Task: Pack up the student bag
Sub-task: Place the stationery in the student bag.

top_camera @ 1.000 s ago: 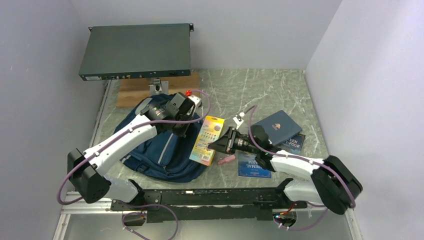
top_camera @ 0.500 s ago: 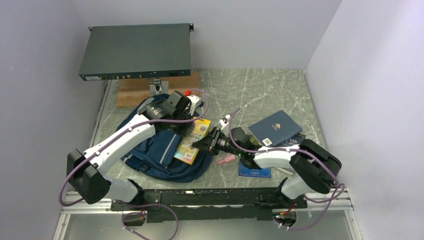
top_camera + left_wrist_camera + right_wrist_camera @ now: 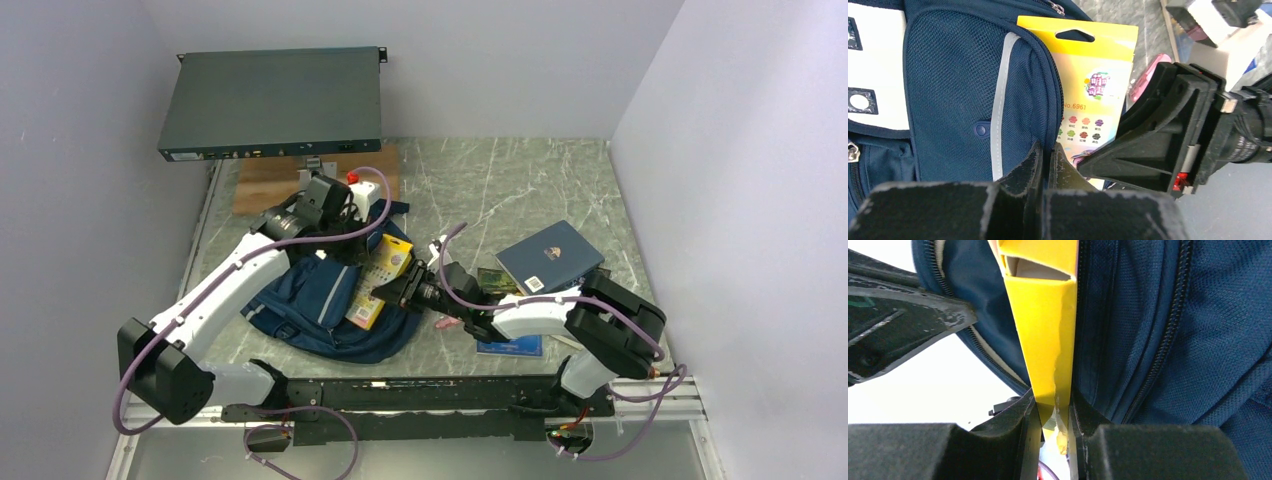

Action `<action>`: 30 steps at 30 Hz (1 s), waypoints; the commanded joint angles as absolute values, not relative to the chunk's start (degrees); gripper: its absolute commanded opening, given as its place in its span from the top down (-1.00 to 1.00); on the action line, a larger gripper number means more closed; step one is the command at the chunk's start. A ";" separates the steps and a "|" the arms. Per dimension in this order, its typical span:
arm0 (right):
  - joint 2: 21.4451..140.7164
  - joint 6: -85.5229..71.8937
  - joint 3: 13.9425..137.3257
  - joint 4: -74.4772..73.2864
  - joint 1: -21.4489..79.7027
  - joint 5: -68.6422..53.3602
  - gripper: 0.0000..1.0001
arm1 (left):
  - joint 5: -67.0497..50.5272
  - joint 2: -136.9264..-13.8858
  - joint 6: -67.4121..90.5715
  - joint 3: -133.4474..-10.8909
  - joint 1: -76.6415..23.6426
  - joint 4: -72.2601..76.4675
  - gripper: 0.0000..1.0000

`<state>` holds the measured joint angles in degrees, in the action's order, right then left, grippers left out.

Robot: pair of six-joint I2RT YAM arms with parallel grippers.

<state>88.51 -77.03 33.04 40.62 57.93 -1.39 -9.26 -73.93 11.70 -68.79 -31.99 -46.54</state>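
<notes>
Right gripper (image 3: 1052, 399) has pushed the yellow pack (image 3: 1093, 90) left, and its lower end now sits in the student bag (image 3: 300, 300) mouth. Its jaws are clamped on the pack edge. Left gripper (image 3: 1046, 151) is nearly closed, pinching the bag rim just beside the pack. The bag lies on the left of the table (image 3: 520, 180).

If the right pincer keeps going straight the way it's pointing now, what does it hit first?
Most likely the student bag: the right pincer clamps the yellow box, whose far end sits between the zipper edges, so navy lining comes first. Depth is unclear.
</notes>
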 commanded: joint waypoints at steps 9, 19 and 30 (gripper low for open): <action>97.61 -78.70 41.22 45.04 60.80 -1.14 0.65 | -19.66 -70.15 13.69 -68.13 -28.85 -37.09 1.00; 96.51 -77.06 41.59 42.77 64.05 4.20 0.64 | -19.46 -68.98 14.28 -67.10 -26.82 -36.36 1.00; 97.24 -73.45 43.41 41.70 63.81 5.53 0.63 | -22.66 -68.41 15.07 -65.81 -24.69 -34.87 1.00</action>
